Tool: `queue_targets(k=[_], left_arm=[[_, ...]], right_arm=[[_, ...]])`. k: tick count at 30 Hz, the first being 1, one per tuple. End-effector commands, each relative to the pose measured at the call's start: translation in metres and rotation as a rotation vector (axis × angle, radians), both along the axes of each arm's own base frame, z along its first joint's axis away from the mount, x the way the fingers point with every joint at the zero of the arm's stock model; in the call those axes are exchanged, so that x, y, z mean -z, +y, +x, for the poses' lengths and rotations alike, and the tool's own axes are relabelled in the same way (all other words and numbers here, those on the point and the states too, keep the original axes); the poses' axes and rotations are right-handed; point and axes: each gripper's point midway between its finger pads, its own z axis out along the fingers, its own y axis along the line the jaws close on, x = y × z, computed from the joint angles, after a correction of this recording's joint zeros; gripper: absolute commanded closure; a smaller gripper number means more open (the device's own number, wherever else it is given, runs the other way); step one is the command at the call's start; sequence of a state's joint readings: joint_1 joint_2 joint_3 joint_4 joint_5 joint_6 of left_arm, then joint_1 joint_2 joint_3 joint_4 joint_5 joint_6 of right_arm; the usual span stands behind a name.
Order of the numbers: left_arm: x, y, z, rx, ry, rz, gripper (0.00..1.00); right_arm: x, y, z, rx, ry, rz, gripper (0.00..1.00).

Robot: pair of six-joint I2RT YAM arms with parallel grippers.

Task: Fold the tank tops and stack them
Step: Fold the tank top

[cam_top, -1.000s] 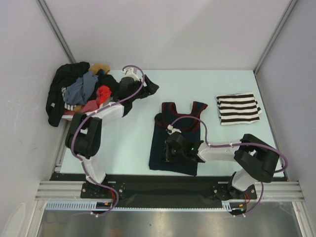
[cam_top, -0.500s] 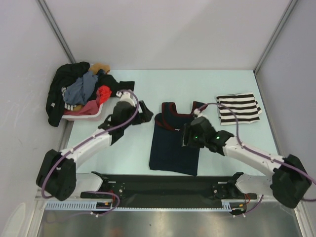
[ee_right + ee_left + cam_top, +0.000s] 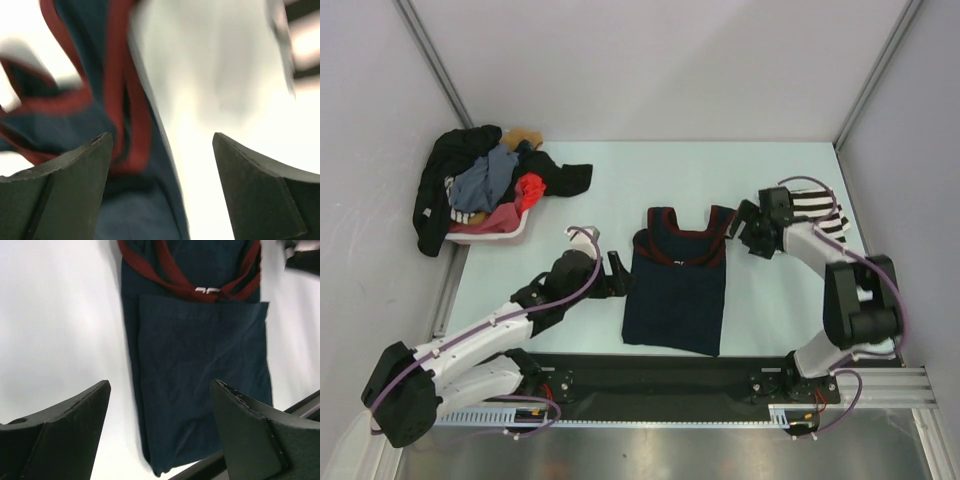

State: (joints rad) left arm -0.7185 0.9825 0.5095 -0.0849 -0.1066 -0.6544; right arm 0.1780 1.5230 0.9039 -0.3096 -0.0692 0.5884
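Reaching low over the counter (image 3: 590,195), the left arm is sharply bent at the elbow. Its end effector (image 3: 617,273) is spread wide and empty, just beside the left edge of the navy jersey (image 3: 675,300). The jersey lies flat mid-counter with its red-trimmed straps pointing away. The right arm bends back toward the jersey's right strap, its end effector (image 3: 745,228) also spread and holding nothing. The folded striped top (image 3: 825,207) lies beneath its wrist. At far left, a pink basket (image 3: 490,236) holds heaped clothes (image 3: 485,180) that spill over its rim.

Overhead; both wrist close-ups on jersey (image 3: 675,300)
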Motion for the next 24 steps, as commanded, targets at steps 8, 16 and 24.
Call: queue_targets(k=[8,16,24], left_arm=[[0.029,0.014,-0.012,-0.048,0.056,0.036,0.14],[0.031,0.02,-0.008,-0.083,0.06,0.066,0.14],[0.038,0.024,-0.005,-0.105,0.085,0.083,0.13]], right_arm=[[0.01,0.048,0.129,-0.099,-0.059,0.19,0.12],[0.017,0.101,0.158,-0.248,-0.1,0.152,0.71],[0.002,0.1,0.159,-0.285,-0.202,-0.211,0.74]])
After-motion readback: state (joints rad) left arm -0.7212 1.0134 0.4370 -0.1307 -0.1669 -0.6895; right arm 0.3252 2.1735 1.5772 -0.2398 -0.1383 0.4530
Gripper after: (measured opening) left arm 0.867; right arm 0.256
